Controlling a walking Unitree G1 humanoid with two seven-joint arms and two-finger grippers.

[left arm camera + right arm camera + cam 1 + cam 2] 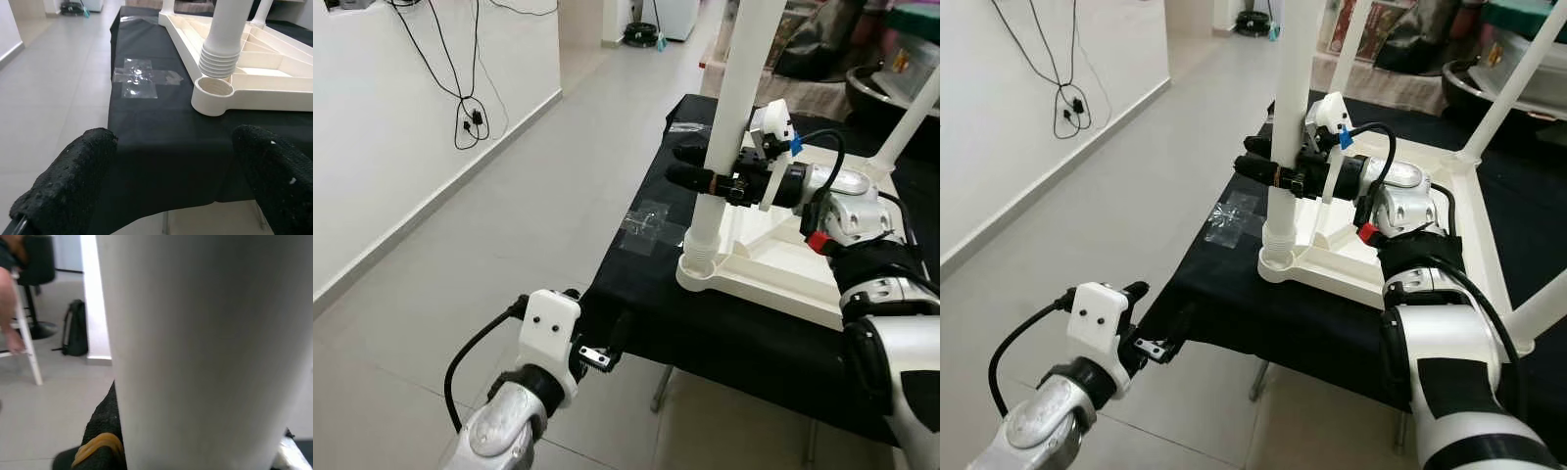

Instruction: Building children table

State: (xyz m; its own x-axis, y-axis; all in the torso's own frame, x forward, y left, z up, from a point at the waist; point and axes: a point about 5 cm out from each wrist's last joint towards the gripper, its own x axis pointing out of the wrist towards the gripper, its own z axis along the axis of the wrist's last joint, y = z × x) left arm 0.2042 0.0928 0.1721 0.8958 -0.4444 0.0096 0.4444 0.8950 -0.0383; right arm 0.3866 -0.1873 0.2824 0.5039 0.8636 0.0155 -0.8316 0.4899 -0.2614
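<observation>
A white plastic tabletop (783, 264) lies upside down on a black-covered table. My right gripper (690, 166) is shut on a white table leg (739, 88) and holds it upright at the tabletop's near-left corner. The leg's ribbed lower end (220, 61) sits just at the round corner socket (212, 90), whose opening still shows. In the right wrist view the leg (205, 347) is seen close up. My left gripper (171, 166) hangs open and holds nothing, low before the table's front edge, with fingers (68, 181) wide apart. Another leg (1503, 93) stands fitted at the far right.
The black cloth (636, 294) carries a patch of clear tape (646, 220) left of the socket. Grey tiled floor (509, 225) runs along a white wall with hanging cables (465, 117). A person's arm (10, 333) and a dark backpack (76, 328) lie beyond the leg.
</observation>
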